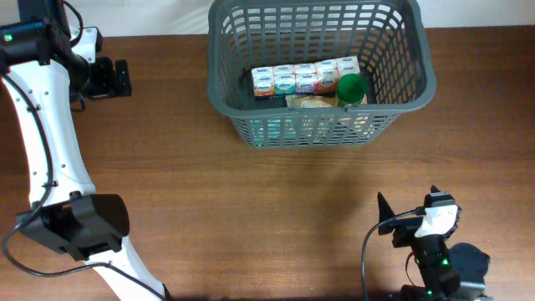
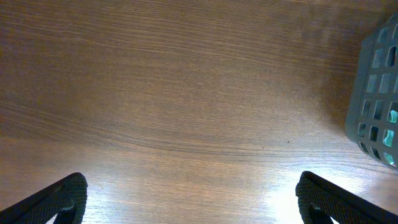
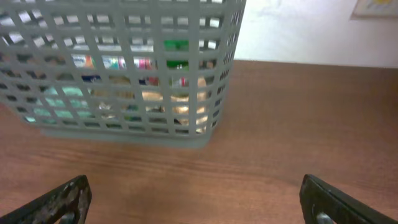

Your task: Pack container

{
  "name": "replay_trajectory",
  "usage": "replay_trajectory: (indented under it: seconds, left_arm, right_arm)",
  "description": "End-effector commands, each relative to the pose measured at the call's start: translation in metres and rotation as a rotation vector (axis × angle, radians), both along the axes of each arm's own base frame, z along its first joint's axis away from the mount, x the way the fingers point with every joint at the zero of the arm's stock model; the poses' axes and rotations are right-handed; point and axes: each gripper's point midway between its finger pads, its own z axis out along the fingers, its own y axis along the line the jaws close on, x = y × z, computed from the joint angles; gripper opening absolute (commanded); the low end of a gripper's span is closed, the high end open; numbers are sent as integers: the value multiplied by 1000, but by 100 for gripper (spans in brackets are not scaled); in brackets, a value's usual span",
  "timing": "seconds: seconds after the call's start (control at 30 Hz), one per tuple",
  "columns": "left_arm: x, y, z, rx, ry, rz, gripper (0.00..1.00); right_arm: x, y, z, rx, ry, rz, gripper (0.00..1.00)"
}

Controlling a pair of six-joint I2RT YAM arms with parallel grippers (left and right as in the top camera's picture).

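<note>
Wooden table [image 1: 251, 209] bore the basket [image 1: 276, 111] at its far middle (cartons [image 1: 305, 78] and a green lid [image 1: 351, 86] inside). Left arm [image 1: 46, 142] stretched to the far left, left gripper [image 1: 111, 77] facing down at the table, jaws apart; right gripper [image 1: 410, 215] sat near-right, jaws apart.

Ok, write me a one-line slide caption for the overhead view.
Grey container holds a row of cartons and a green-lidded jar; left arm and right arm are apart from it.
</note>
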Motion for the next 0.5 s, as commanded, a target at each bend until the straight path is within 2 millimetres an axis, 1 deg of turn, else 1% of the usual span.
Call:
replay_trajectory:
  seconds: [0.0, 0.03, 0.07, 0.47]
  left_arm:
    - [0, -1, 0, -11, -1, 11, 99]
    - [0, -1, 0, -11, -1, 11, 99]
    - [0, -1, 0, -11, -1, 11, 99]
    - [0, -1, 0, -11, -1, 11, 99]
  right_arm:
    - [2, 1, -21, 9, 27, 14, 99]
    - [3, 1, -31, 13, 50, 14, 99]
    - [4, 1, -38, 15, 62, 14, 99]
    - [4, 1, -37, 13, 57, 14, 99]
